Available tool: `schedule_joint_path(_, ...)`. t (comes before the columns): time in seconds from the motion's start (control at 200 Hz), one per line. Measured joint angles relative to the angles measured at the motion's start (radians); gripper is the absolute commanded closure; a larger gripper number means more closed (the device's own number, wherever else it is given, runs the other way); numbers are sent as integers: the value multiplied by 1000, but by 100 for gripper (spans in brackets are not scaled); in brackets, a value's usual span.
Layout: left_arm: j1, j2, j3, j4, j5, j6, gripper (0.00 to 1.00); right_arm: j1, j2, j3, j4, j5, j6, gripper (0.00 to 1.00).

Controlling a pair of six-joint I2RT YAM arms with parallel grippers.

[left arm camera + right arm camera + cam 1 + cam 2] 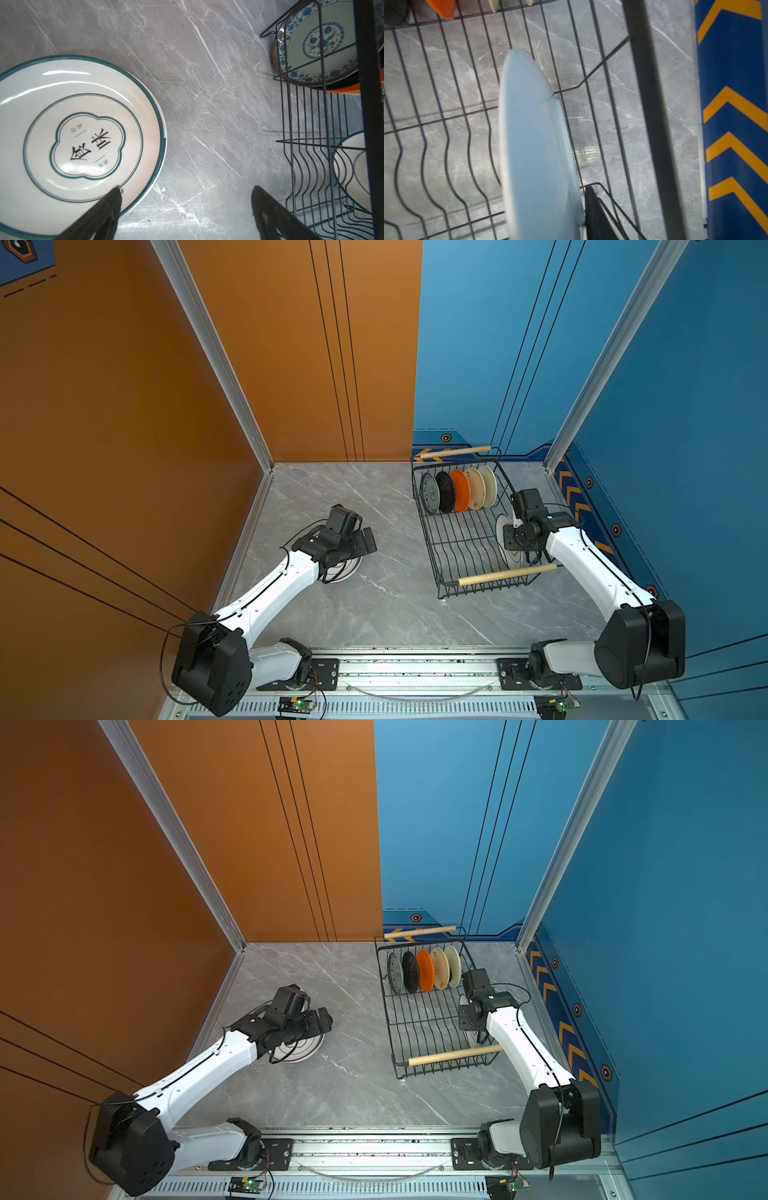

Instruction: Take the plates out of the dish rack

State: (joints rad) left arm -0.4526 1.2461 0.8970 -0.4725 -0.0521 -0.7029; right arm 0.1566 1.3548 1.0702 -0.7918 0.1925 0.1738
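The black wire dish rack (pixel 428 531) (pixel 399 1036) stands at the back right. A row of small plates stands in its far end: teal-patterned (pixel 429 493) (pixel 320 41), black (pixel 445 492), orange (pixel 461 490) and two cream ones (pixel 475 488). A larger white plate (pixel 500 524) (pixel 533 145) stands upright near the right side. My right gripper (pixel 510 531) (pixel 550 207) is closing on its rim; one finger (pixel 591 207) presses its back, the other is hidden. Left of the rack, my left gripper (pixel 365 543) (pixel 187 190) hangs open and empty beside white dark-rimmed plates (pixel 345 570) (pixel 83 124) stacked flat on the table.
Light wooden rod handles cap the rack's near end (pixel 507 573) and far end (pixel 455 452). The blue wall with yellow chevrons (pixel 733 116) runs close along the rack's right side. Bare grey marble (pixel 395 593) lies between the stack and the rack.
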Motion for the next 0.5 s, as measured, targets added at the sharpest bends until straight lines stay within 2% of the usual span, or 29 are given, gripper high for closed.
schedule_joint_path(0.21, 0, -2, 1, 22, 3, 53, 2, -5, -5, -8, 0, 19, -16, 90)
schedule_joint_path(0.496, -7, -45, 1, 58, -1, 93, 2, -3, -12, -8, -3, 18, -37, 94)
